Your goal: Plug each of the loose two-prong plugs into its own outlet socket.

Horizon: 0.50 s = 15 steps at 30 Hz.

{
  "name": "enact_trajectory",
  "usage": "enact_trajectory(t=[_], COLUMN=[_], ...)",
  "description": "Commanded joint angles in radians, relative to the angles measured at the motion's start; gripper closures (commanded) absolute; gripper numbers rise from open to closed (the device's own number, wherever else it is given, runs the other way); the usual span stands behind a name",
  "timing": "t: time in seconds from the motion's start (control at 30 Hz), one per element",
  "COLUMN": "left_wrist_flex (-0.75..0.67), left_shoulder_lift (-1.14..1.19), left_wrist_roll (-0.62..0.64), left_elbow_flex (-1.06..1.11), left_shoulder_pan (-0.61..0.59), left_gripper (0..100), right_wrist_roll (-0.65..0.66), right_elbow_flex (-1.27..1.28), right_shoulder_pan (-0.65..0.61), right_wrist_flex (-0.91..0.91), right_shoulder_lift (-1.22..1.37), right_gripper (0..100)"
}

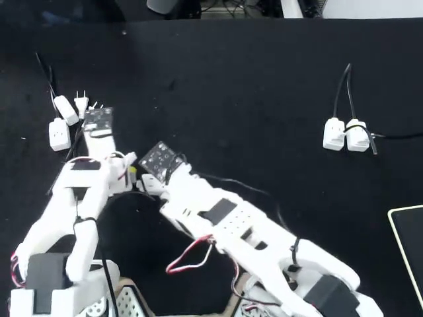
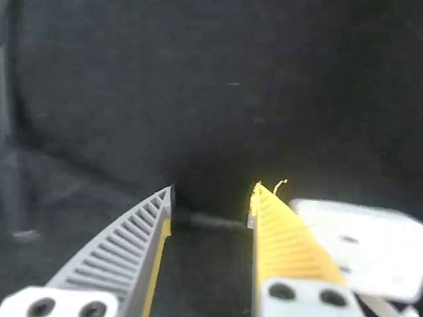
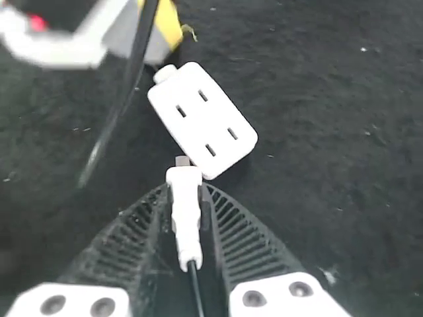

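Note:
My right gripper (image 3: 184, 189) is shut on a white two-prong plug (image 3: 184, 214), whose prongs point at the near edge of a white outlet block (image 3: 201, 129) and almost touch it. The plug's black cord runs back between the fingers. My left gripper (image 2: 211, 195) is open just beside that same outlet block (image 2: 360, 247), with a thin black cord (image 2: 205, 221) lying across the gap between its grey and yellow fingers. From above, both wrists meet at the table's left centre around this outlet block (image 1: 149, 185).
At the far left lie two more loose white plugs (image 1: 65, 109) with bare prongs (image 1: 81, 101) and another outlet block (image 1: 59, 135). On the right, an outlet block (image 1: 334, 133) has another beside it. A dark tablet-like slab (image 1: 408, 244) sits at the right edge.

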Motion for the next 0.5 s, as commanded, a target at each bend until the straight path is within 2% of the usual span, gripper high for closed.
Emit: enact_trajectory(t=[0.0, 0.23, 0.47], left_wrist_flex=[0.094, 0.169, 0.172], left_shoulder_lift=[-0.005, -0.037, -0.143], left_wrist_roll=[-0.006, -0.006, -0.006], left_elbow_flex=[-0.036, -0.019, 0.039], left_shoulder_pan=[0.099, 0.113, 0.102], left_gripper=[80, 80, 80], right_wrist_roll=[-0.002, -0.002, 0.034], right_elbow_flex=[-0.076, -0.090, -0.214], right_shoulder_pan=[0.080, 0.158, 0.229], right_wrist_flex=[-0.023, 0.058, 0.341], right_shoulder_lift=[0.024, -0.004, -0.097], right_gripper=[98.8, 98.8, 98.8])
